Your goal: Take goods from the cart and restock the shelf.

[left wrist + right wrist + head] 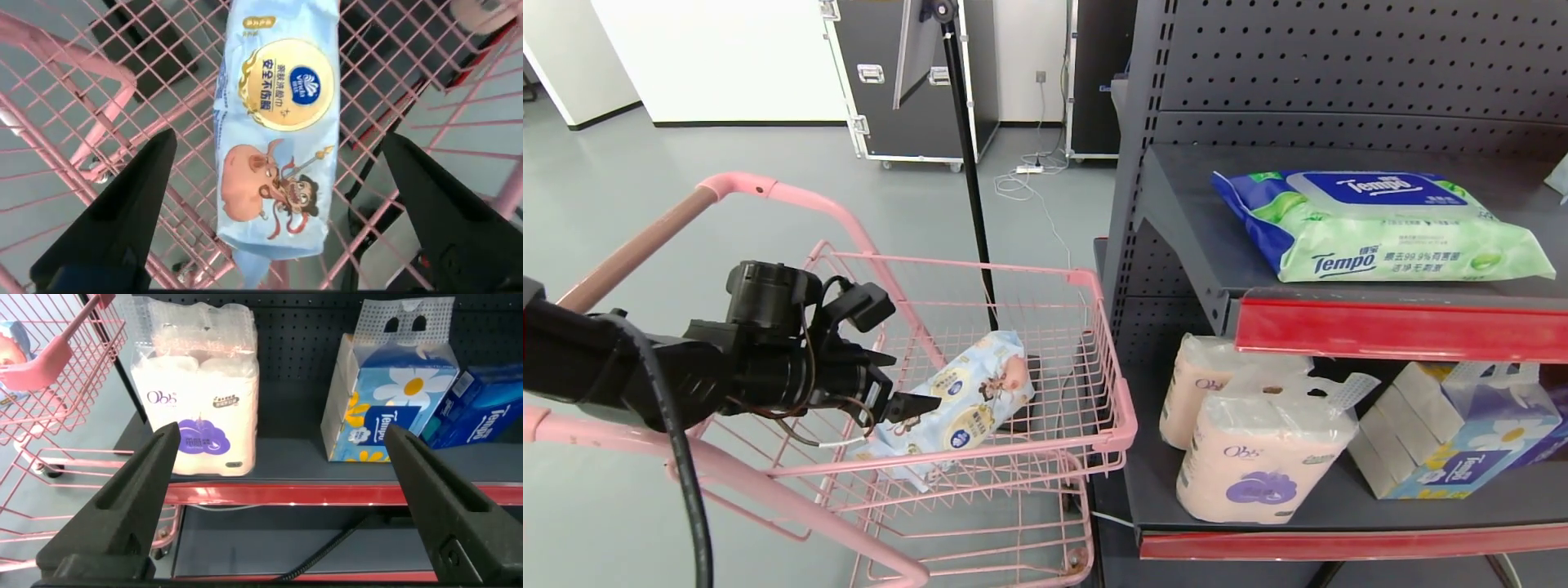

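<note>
A light-blue pack of wipes with a cartoon print lies on the bottom of the pink wire cart. My left gripper hangs inside the basket just above the pack's near end, open. In the left wrist view the pack lies lengthwise between the spread fingers of that gripper, not touched. My right gripper is open and empty, facing the lower shelf. There, a wrapped pack of toilet rolls stands beside a blue tissue box.
The grey shelf unit stands right of the cart. A green wet-wipe pack lies on its upper board. Toilet rolls and tissue boxes fill the lower one. A black stand pole rises behind the cart.
</note>
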You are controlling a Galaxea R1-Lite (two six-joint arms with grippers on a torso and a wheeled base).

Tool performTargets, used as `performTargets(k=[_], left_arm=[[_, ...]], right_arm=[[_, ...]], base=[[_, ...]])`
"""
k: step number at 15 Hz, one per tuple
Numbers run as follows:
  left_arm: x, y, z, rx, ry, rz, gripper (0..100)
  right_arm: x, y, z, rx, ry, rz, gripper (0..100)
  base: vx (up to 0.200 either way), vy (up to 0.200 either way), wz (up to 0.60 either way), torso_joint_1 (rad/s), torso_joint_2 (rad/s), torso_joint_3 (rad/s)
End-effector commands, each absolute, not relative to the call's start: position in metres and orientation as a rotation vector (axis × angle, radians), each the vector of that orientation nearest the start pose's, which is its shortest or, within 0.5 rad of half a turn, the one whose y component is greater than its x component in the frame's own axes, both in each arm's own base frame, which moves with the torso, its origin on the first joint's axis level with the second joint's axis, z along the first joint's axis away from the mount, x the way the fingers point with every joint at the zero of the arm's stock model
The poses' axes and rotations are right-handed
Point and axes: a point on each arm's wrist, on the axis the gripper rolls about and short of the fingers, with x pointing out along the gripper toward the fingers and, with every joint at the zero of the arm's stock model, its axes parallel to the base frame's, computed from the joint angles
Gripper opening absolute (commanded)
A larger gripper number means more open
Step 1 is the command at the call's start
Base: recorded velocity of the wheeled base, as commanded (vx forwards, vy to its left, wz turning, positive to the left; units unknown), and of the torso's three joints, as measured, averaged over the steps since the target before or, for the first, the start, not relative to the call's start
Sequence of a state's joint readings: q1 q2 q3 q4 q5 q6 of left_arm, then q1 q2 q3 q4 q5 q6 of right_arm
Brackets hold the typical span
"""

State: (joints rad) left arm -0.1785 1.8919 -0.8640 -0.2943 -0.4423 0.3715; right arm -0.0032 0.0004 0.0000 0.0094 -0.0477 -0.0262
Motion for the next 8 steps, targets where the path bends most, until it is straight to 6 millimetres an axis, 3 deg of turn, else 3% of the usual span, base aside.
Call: performTargets(k=[1, 8], left_arm=[[0.326, -0.068, 0.094, 0.257, 0.647, -0.730, 100], [0.324, -0.057, 0.076, 0.336, 0.713, -0.755, 100]], right_arm=[[-0.023, -0.001, 0.075, -0.028, 0.010, -0.050, 100], [-0.023, -0.001, 0.075, -0.028, 0.010, -0.050, 100]], base=[[0.000, 0.000, 0.00, 0.000, 0.00, 0.000], [0.000, 0.000, 0.00, 0.000, 0.00, 0.000]])
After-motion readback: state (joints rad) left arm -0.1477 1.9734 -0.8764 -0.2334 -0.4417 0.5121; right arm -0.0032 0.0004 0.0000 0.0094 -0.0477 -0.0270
